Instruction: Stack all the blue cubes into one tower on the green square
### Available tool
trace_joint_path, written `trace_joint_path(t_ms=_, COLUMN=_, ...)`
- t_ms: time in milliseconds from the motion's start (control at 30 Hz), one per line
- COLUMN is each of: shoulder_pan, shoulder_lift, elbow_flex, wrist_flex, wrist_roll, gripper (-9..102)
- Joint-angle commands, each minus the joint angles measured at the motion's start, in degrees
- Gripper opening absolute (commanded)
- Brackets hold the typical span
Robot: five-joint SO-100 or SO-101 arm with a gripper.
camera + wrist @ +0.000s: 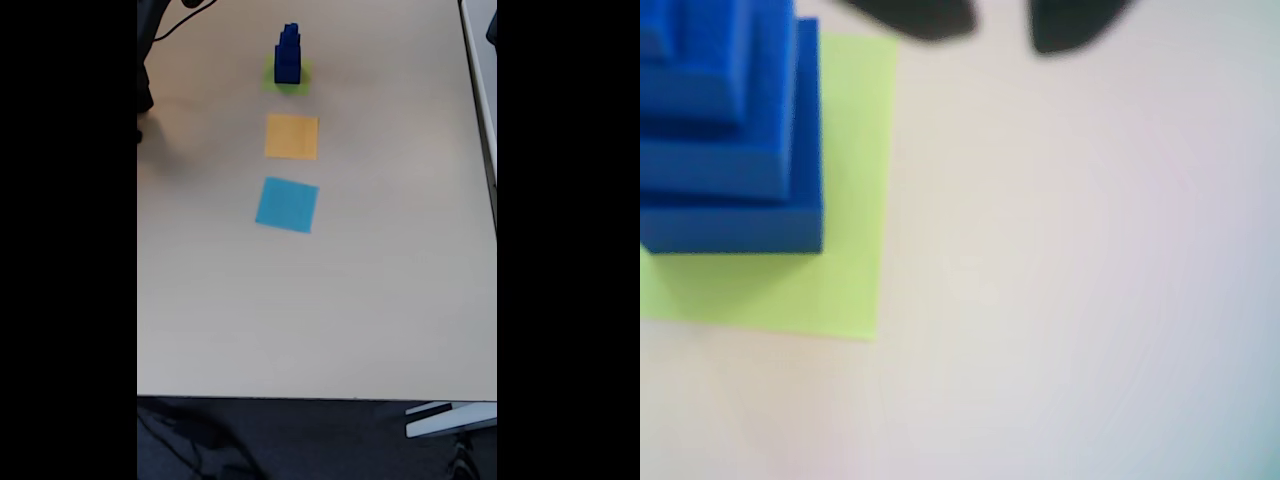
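In the wrist view the tower [725, 130] stands on the green square [855, 200] at about eight o'clock from the gripper [1002, 30], apart from it; its jaws are spread and empty.

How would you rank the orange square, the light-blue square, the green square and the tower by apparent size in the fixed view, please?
1. light-blue square, nearest the camera
2. orange square, slightly smaller
3. tower and green square: unsure, since the tower hides most of the green square, farthest from the camera.

Tower [288, 55] sole upright obstacle; table [380, 300] around it open, flat.
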Motion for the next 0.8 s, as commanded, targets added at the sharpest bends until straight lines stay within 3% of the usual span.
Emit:
trace_joint_path(t_ms=0, shoulder_pan=2.90, shoulder_lift=2.20, elbow_flex=-2.11, wrist_flex=-0.26, wrist_roll=-2.46, gripper=0)
trace_joint_path(t_ms=333, shoulder_pan=10.11, shoulder_lift=1.76, elbow_flex=2.20, wrist_flex=-1.32, wrist_roll=-5.89, gripper=0)
trace_joint_path(t_ms=767, shoulder_pan=8.88, shoulder_lift=3.60, elbow_flex=11.16, wrist_flex=-0.79, wrist_roll=-4.22, gripper=0)
